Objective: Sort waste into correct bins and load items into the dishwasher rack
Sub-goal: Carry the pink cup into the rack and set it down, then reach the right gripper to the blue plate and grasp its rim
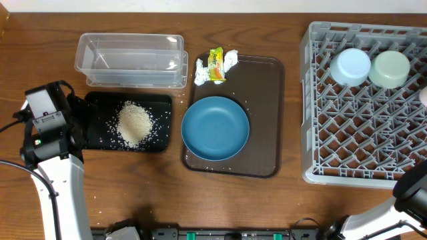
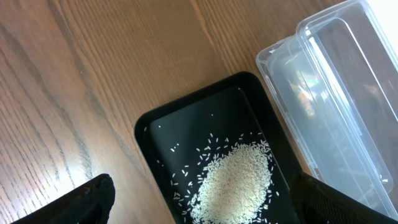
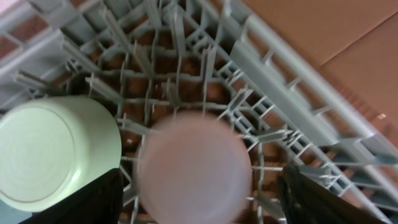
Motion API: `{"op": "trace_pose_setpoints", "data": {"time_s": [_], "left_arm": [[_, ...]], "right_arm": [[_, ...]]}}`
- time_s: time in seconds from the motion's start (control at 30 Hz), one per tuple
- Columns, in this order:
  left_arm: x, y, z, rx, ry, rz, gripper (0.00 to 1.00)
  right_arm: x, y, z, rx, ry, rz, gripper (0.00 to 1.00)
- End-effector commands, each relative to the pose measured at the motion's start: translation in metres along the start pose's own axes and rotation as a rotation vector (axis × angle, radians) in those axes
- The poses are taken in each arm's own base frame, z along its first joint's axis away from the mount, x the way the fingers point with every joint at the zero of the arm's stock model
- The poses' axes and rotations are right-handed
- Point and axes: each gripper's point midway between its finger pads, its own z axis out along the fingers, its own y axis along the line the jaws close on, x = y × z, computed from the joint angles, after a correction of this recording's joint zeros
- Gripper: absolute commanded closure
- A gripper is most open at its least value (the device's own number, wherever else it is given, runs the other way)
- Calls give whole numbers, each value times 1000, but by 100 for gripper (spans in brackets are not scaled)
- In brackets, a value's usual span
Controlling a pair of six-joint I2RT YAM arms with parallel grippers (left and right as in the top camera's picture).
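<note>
The rice heap [image 1: 135,124] lies in the black tray [image 1: 100,133]; it also shows in the left wrist view [image 2: 236,180]. My left gripper [image 2: 199,205] is open and empty just above the black tray's left end. The clear tub [image 1: 130,60] stands behind it. The large blue bowl [image 1: 215,128] sits on the brown tray. The tissue [image 1: 228,60] and the yellow-green wrapper [image 1: 217,65] lie at the brown tray's far edge. The grey rack [image 1: 363,160] holds the pale blue bowl [image 1: 350,67] and the mint bowl [image 1: 390,69], both upside down. My right gripper [image 3: 198,199] is open above a blurred pale bowl [image 3: 196,168] in the rack. The stick is out of view.
The brown serving tray [image 1: 263,100] lies between the black tray and the rack, with a few stray rice grains on it. The left arm [image 1: 47,127] stands at the table's left edge. The right arm [image 1: 413,190] is at the lower right, over the rack's corner.
</note>
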Motion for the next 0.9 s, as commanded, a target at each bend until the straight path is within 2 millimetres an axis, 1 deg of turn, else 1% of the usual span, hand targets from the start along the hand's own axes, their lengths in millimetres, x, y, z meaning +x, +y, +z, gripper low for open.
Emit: {"op": "trace_pose_setpoints", "data": {"time_s": [0.0,0.07,0.17,0.23,0.27,0.33,0.4,0.43,0.5,0.57,0.6,0.7,0.77,0.87], "left_arm": [[-5,0,-2,-3,-9,-15,8],[-5,0,-2,-3,-9,-15,8],[-5,0,-2,-3,-9,-15,9],[-5,0,-2,-3,-9,-15,9],[-5,0,-2,-3,-9,-15,9],[-5,0,-2,-3,-9,-14,8],[-5,0,-2,-3,-9,-15,8],[-5,0,-2,-3,-9,-15,8],[-5,0,-2,-3,-9,-14,8],[-5,0,-2,-3,-9,-14,9],[-5,0,-2,-3,-9,-14,8],[-5,0,-2,-3,-9,-15,8],[-5,0,-2,-3,-9,-15,8],[-5,0,-2,-3,-9,-14,8]], "right_arm": [[-6,8,-8,-40,-18,7,20],[-8,11,-15,-61,-27,17,19],[-15,24,-33,-130,-53,26,19],[-21,36,-51,-194,-81,19,19],[-25,44,-64,-236,-101,12,19],[-30,67,-90,-338,-136,-7,19],[-33,96,-118,-472,-168,-43,20],[-32,116,-137,-564,-184,-73,20],[-27,150,-166,-696,-202,-128,21],[-14,188,-192,-800,-204,-196,21],[-6,203,-200,-829,-197,-224,21],[29,255,-222,-928,-151,-322,21],[69,293,-238,-997,-74,-405,20],[133,337,-258,-1077,38,-551,20]]}}
